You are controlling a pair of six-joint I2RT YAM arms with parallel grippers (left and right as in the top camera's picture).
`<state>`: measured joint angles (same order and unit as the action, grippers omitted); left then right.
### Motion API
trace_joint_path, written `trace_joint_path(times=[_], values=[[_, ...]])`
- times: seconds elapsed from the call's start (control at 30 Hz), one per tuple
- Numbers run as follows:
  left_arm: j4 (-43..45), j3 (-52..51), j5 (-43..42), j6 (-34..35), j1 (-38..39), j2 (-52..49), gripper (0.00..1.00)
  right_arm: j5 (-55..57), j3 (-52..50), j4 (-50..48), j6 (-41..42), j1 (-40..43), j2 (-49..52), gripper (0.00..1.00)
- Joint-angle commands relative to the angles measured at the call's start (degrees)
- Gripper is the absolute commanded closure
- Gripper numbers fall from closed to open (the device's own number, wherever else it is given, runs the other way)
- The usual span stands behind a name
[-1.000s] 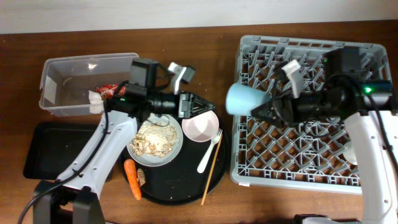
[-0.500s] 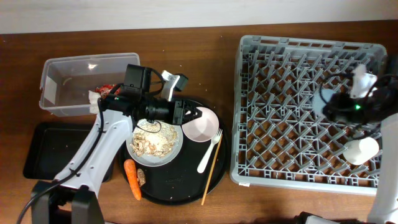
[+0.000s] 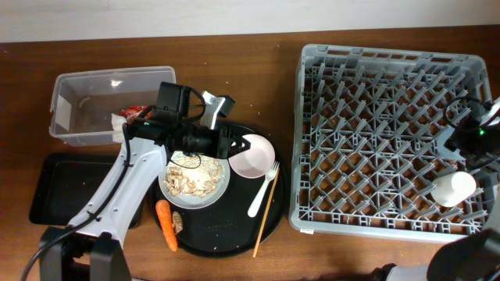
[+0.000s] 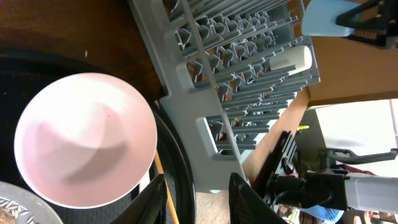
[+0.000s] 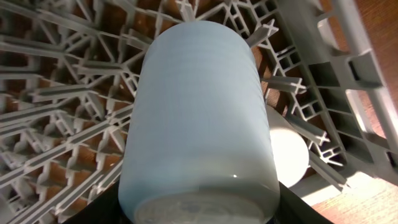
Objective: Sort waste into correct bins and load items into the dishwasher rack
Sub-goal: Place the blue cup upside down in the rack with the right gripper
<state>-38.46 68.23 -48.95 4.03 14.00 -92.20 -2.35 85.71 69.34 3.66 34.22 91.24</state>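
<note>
My left gripper (image 3: pixel 241 144) is open and empty, hovering at the left rim of the pale pink bowl (image 3: pixel 252 156). In the left wrist view the bowl (image 4: pixel 84 140) lies left of the fingers (image 4: pixel 152 200). My right gripper (image 5: pixel 199 211) is shut on the small blue cup (image 5: pixel 199 118), over the right side of the grey dishwasher rack (image 3: pixel 375 133), next to the white cup (image 3: pixel 455 188). The white plate (image 3: pixel 223 191) holds beige food scraps (image 3: pixel 194 176). The carrot (image 3: pixel 166 225), brown scrap (image 3: pixel 178 222), white fork (image 3: pixel 263 191) and chopsticks (image 3: pixel 266 211) lie on the round black tray (image 3: pixel 226 238).
The clear tub (image 3: pixel 86 97) at the back left holds the red wrapper (image 3: pixel 137 112) and white tissue (image 3: pixel 119 123). The shallow black rectangular tray (image 3: pixel 66 187) lies in front of it. The right arm (image 3: pixel 476 133) sits at the rack's right edge.
My right gripper carried the blue cup from the rack's left side to its right side beside the white cup. My left gripper shifted slightly toward the pink bowl.
</note>
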Motion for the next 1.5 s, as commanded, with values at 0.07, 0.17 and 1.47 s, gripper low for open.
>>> trace_joint_path(times=[0.07,0.17,1.47], values=[[-0.22,0.33,0.79,-1.11,-0.17,0.37,0.68,1.33,0.66,-1.31,1.36,0.79,5.09,0.46],[-0.20,0.33,0.79,-1.11,-0.17,0.37,0.68,1.36,0.66,-3.06,1.36,0.87,7.54,0.42],[-1.44,0.33,0.79,-1.09,-0.13,0.37,0.68,-3.30,-4.81,-15.23,2.45,-0.02,10.40,0.46]])
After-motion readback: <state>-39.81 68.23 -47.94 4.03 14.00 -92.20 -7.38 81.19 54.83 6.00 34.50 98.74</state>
